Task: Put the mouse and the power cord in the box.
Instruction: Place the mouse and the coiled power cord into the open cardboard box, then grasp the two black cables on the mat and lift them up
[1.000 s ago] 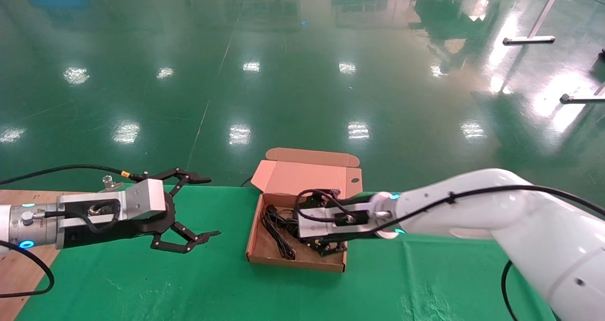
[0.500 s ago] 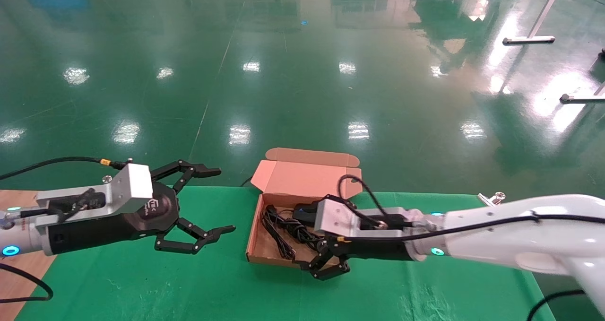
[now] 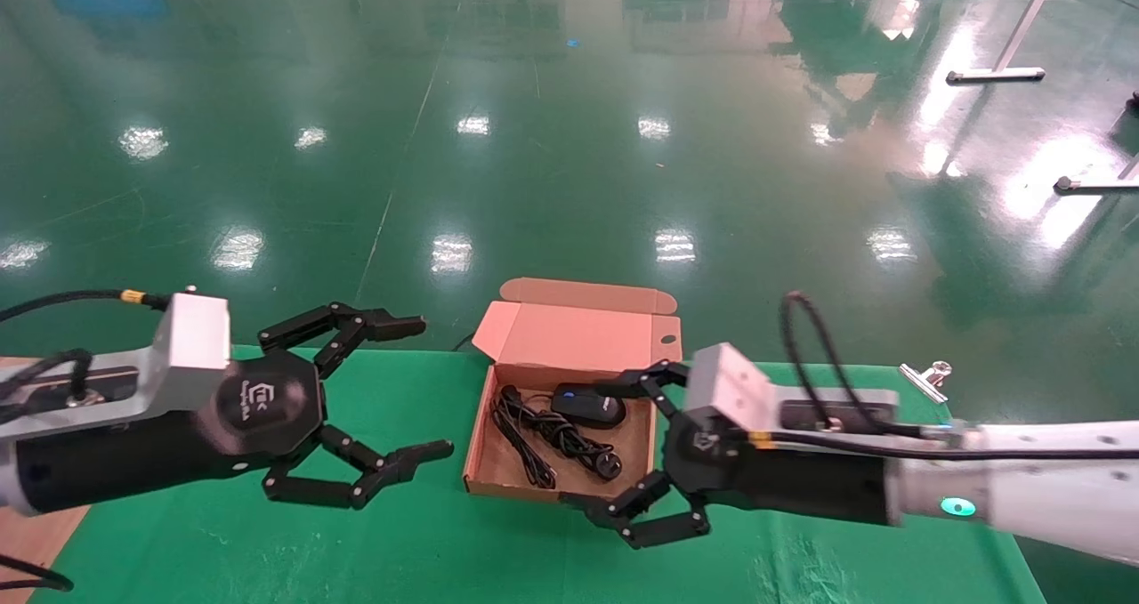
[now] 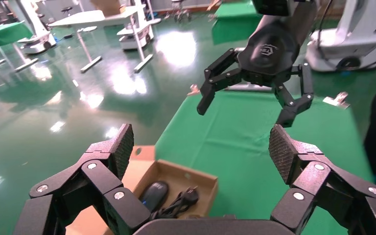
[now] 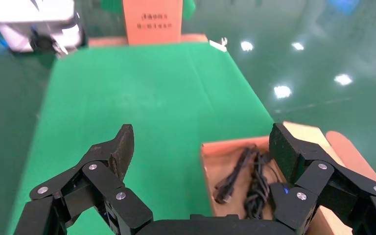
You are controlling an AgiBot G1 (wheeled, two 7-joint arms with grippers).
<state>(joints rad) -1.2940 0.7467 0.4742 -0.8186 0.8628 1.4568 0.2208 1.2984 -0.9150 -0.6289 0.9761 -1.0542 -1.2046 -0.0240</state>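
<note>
Green cloth (image 3: 427, 542), metal clip (image 3: 925, 379), glossy floor (image 3: 552, 159).

Right gripper (image 3: 600, 444) now withdrawn from the box (image 3: 569, 333), mouse (image 3: 587, 406) uncovered inside.

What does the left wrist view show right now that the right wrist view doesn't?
Only the left wrist view: the right hand open above the green cloth.
Only the right wrist view: the orange carton at the cloth's far end, and the box lid.
Both: the box with the cord and the mouse inside.
</note>
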